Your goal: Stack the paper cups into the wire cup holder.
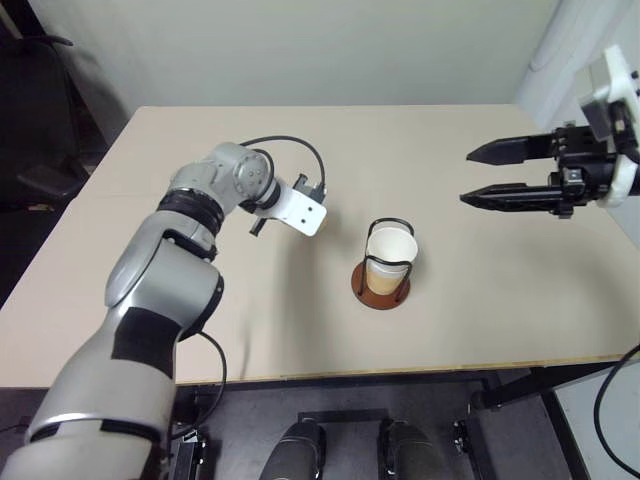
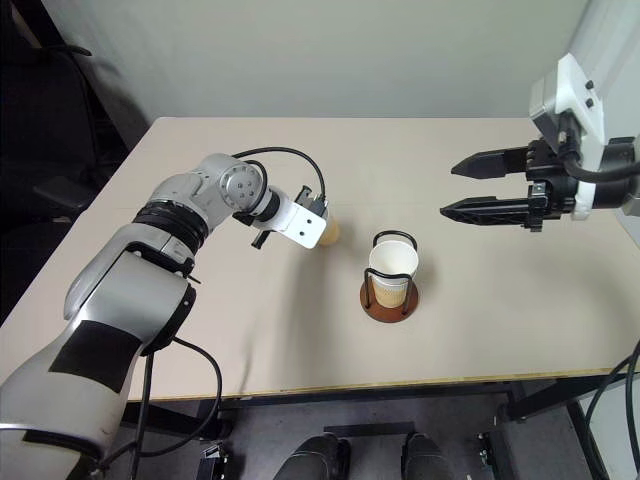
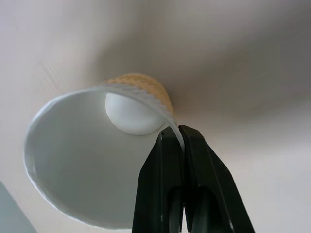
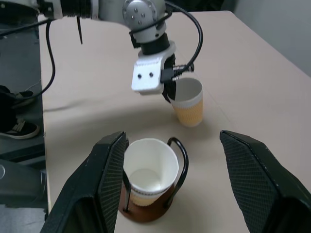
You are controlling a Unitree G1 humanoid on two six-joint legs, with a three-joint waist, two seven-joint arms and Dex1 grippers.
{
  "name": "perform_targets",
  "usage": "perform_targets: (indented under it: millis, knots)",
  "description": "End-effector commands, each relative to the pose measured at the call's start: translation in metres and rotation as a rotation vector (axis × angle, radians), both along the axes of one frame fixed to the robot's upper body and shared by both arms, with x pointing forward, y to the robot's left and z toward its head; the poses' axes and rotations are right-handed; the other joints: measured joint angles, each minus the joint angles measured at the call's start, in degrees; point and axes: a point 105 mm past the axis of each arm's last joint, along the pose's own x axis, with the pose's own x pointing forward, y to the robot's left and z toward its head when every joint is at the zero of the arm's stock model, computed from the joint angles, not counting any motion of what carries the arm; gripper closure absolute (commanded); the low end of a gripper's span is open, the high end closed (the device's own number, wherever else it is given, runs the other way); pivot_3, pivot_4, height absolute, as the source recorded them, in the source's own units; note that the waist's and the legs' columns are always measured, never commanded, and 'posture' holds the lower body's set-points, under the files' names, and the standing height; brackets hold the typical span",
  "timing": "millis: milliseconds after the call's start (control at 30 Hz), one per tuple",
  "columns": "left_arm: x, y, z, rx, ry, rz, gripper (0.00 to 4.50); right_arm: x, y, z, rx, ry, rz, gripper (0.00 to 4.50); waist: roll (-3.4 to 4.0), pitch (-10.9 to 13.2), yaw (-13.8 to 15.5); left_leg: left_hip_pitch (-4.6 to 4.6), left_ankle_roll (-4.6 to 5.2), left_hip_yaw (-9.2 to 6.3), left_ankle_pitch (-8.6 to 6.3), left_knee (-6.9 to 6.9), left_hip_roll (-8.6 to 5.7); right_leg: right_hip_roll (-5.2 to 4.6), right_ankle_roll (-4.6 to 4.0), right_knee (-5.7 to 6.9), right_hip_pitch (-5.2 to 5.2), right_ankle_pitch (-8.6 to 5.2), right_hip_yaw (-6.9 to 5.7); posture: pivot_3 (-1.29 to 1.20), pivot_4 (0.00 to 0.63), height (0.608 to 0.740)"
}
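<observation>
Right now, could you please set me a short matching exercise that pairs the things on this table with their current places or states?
Things:
1. left claw
2. right claw
3. paper cup in the wire cup holder
4. wire cup holder

States:
A. open, holding nothing, above the table
B. upright, white inside showing
C. shut on the rim of another paper cup
D. stands on the table on its reddish-brown disc

Pairs: 1-C, 2-A, 3-B, 4-D

Right claw (image 4: 172,194) fingers spread wide, hovering to the right of wire cup holder (image 4: 170,179) on beige tabletop (image 4: 252,87). One paper cup (image 4: 148,170) seated upright inside holder. Beyond it, left claw (image 4: 169,92) pinches rim of second paper cup (image 4: 189,104), tilted slightly, base at tabletop.
</observation>
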Motion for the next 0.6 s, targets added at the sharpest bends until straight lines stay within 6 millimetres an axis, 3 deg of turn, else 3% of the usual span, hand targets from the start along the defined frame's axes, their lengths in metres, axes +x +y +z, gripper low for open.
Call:
perform_targets:
  millis: [33,300,600]
  knots:
    - [-0.005,0.003,0.024,-0.041,0.039,0.015,4.46,-0.014,-0.009,0.015,-0.009,-0.119,0.061,1.39,0.02,0.0,0.1,-0.02,0.0,-0.07,-0.01,0.02,0.03,-0.07,0.0,-0.02,0.0,0.0,0.0,0.0,0.15,0.74]
    - [-0.015,0.002,0.042,-0.057,0.114,-0.005,4.46,-0.024,-0.016,0.01,-0.029,-0.151,0.136,1.39,0.01,0.0,0.1,-0.01,0.02,-0.05,-0.02,0.03,0.03,-0.05,-0.01,-0.01,0.0,-0.01,0.05,0.0,0.15,0.74]
    - [-0.028,-0.018,0.072,-0.122,0.155,-0.091,4.46,-0.024,-0.02,0.005,-0.059,-0.144,0.16,1.39,0.0,0.0,0.0,-0.02,0.1,-0.01,-0.04,0.03,0.03,-0.11,0.0,-0.04,0.03,-0.02,0.06,0.0,0.15,0.74]
